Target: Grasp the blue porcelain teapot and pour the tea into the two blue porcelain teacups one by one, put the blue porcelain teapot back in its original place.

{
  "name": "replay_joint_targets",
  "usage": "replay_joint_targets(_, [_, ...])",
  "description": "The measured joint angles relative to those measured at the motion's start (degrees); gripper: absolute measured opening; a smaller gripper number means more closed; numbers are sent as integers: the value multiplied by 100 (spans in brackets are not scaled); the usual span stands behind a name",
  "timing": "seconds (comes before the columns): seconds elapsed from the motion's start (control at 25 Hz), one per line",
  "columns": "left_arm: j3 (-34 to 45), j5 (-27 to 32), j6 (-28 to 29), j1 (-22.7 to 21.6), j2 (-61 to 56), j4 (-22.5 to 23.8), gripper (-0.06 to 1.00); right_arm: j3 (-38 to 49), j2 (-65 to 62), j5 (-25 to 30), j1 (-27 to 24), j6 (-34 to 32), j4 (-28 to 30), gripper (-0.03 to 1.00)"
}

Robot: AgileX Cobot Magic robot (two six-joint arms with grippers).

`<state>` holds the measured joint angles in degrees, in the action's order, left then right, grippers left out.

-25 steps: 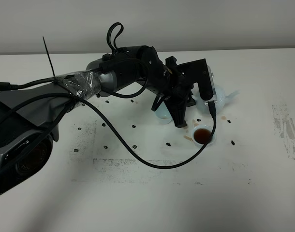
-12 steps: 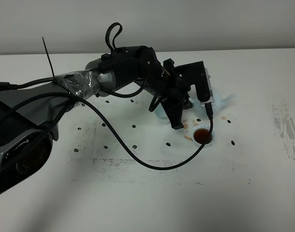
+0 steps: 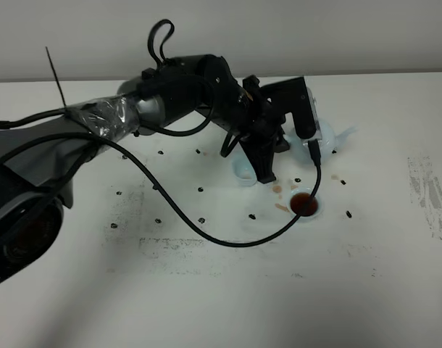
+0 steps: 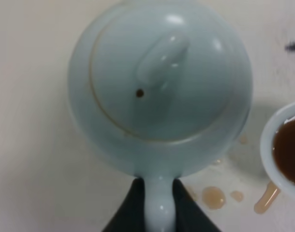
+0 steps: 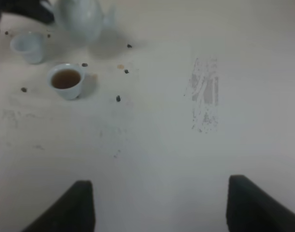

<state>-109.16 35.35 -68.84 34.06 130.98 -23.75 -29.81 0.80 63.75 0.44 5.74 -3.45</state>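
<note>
Pale-blue glossy porcelain teapot (image 4: 159,92) is held upright by its loop handle, pinched in the left tool (image 4: 158,198), just beside the tea-filled pale-blue teacup (image 4: 287,154) on the white desk (image 3: 206,290). Right tool (image 5: 159,203) is spread.

A: Teapot (image 3: 330,138)?
B: Toward the far edge of the tabletop (image 3: 206,304), right of the middle. Lifted.
A: Cups?
B: Teacup with tea (image 3: 303,204) near the teapot, on its front-edge side. Other teacup (image 3: 244,170) sits left of that one, a bit farther back, apart from it.
A: Between them?
B: Spilled drops (image 3: 279,190) on the tabletop, close to the teacup with tea.
A: Cable (image 3: 206,235)?
B: Loops in front of the other teacup, on the front-edge side, coming from the left edge.
</note>
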Motion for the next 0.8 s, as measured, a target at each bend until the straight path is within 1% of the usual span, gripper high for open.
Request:
replay_joint_targets(0.24, [0,458,292,-316,-632,54,4,0,0,0,0,0,0,56])
replay_joint_targets(0.4, [0,849,558,-527,-778,389,4,0,0,0,0,0,0,56])
replay_joint_targets(0.52, [0,1306,746,-665,-917,584,4,0,0,0,0,0,0,56])
replay_joint_targets(0.68, [21,1743,867,-858,-1104,603,4,0,0,0,0,0,0,56])
replay_joint_targets(0.8, [340,1792,894,-1000,-1271,609,4,0,0,0,0,0,0,56])
